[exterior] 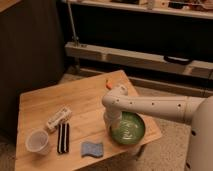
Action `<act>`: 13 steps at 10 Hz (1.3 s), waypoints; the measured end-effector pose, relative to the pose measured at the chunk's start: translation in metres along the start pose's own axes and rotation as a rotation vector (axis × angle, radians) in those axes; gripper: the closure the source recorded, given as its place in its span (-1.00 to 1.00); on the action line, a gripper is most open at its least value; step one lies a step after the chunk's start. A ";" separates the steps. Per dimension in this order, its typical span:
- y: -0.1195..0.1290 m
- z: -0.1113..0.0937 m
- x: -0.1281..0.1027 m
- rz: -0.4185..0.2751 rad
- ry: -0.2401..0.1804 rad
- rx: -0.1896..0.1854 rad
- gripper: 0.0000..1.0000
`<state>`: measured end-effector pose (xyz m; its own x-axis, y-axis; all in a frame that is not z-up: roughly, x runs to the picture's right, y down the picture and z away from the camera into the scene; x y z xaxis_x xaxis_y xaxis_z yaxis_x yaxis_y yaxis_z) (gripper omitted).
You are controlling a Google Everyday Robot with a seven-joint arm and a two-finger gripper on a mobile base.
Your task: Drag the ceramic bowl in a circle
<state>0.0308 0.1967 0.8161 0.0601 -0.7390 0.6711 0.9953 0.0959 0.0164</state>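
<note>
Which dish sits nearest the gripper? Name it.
The green ceramic bowl: the gripper is at its rim, while the whitish plastic cup stands well apart.

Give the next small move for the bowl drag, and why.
Probably arc the ceramic bowl in toward the middle of the table: it sits close to the table's edge, with the pincer at its rim on the side facing the blue sponge.

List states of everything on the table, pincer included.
ceramic bowl: upright, near the table's right front edge
pincer: lowered at the bowl's left rim
plastic cup: upright, open side up
blue sponge: lying flat
white packet: lying flat
black striped pack: lying flat
</note>
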 end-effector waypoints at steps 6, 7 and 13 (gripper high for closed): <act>-0.061 -0.015 0.067 -0.058 0.040 0.047 1.00; -0.079 -0.015 0.062 -0.089 0.031 0.065 1.00; -0.166 -0.019 -0.045 -0.305 -0.044 0.111 1.00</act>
<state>-0.1360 0.2008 0.7692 -0.2450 -0.7153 0.6544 0.9524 -0.0512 0.3005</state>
